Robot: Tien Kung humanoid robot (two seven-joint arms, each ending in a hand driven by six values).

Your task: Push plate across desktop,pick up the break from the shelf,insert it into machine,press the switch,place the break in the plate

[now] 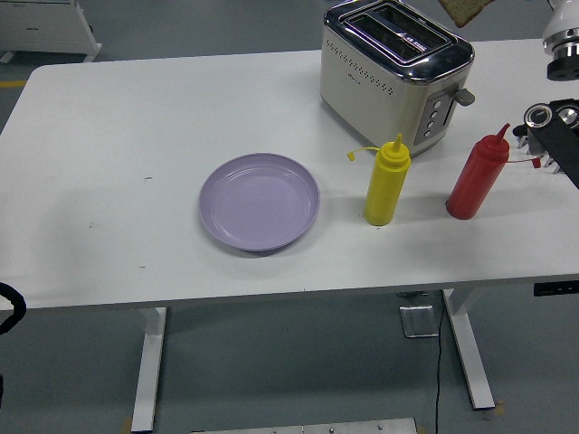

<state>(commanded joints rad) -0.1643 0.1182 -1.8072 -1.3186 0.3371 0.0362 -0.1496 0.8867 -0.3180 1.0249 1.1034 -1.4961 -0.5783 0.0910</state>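
A brown bread slice (466, 9) hangs in the air at the picture's top edge, just above and right of the toaster's slots; only its lower corner shows. The silver two-slot toaster (393, 72) stands at the back right, its lever (463, 94) up. My right arm's wrist (563, 38) shows at the top right; the hand itself is cut off by the top edge, and the bread stays aloft beside it. The purple plate (259, 201) lies empty at the table's middle. My left hand is out of view.
A yellow squeeze bottle (386, 181) and a red squeeze bottle (477, 174) stand in front of the toaster. My right forearm (554, 136) covers the rack at the right edge. A black cable loop (7, 303) shows at the lower left.
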